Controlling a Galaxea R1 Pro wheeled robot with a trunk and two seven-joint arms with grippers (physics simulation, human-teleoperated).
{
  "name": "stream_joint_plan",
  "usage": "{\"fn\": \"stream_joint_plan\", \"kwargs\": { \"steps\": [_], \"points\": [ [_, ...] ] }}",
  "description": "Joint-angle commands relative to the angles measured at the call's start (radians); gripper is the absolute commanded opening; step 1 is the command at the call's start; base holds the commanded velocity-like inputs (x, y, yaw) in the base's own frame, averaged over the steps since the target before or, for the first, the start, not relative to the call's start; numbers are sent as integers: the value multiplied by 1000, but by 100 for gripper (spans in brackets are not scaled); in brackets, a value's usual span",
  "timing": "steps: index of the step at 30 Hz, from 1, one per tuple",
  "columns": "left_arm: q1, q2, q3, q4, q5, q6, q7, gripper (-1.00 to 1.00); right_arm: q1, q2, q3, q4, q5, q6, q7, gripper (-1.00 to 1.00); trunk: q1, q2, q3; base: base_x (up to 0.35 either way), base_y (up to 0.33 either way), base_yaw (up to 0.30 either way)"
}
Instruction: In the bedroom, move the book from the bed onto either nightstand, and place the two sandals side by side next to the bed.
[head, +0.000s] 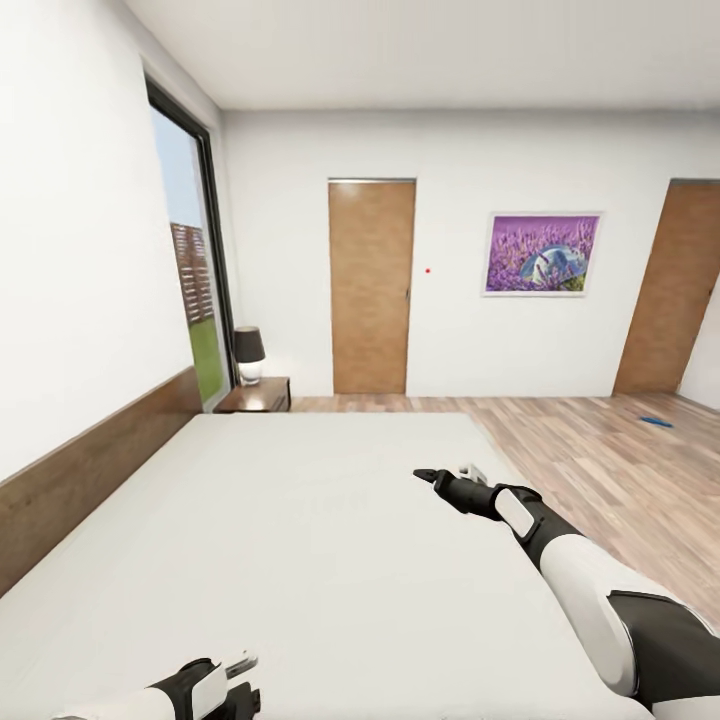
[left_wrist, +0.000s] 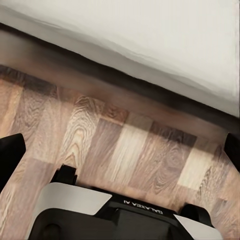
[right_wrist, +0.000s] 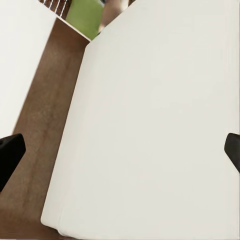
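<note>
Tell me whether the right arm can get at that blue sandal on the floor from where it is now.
Probably not. The right gripper hangs open over the bed, while the blue sandal lies far across the wood floor near the right-hand door. Nothing blocks it; the robot would likely have to drive closer.

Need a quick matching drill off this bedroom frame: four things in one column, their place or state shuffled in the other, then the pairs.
Things:
1. lamp
2. blue sandal
3. right gripper
4. picture

Places or states:
A. on the wood floor, far right, near the right-hand door
B. hanging on the far wall between the two doors
C. open, held over the mattress
D. standing on the nightstand by the window

Pairs: 1-D, 2-A, 3-C, 4-B
</note>
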Motion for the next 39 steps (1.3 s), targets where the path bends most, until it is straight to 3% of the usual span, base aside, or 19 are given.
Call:
{"fn": "stream_joint_plan", "kwargs": {
  "steps": [1, 39],
  "points": [
    [-1, 0, -8, 1, 11, 2, 3, 100, -1, 0, -8, -1, 0, 9, 1, 100, -4, 6, 2, 0, 0, -300],
    [-2, 0, -8, 1, 11, 2, 3, 100, -1, 1, -8, -1, 0, 9, 1, 100, -149, 272, 144, 0, 0, -300]
  ]
}}
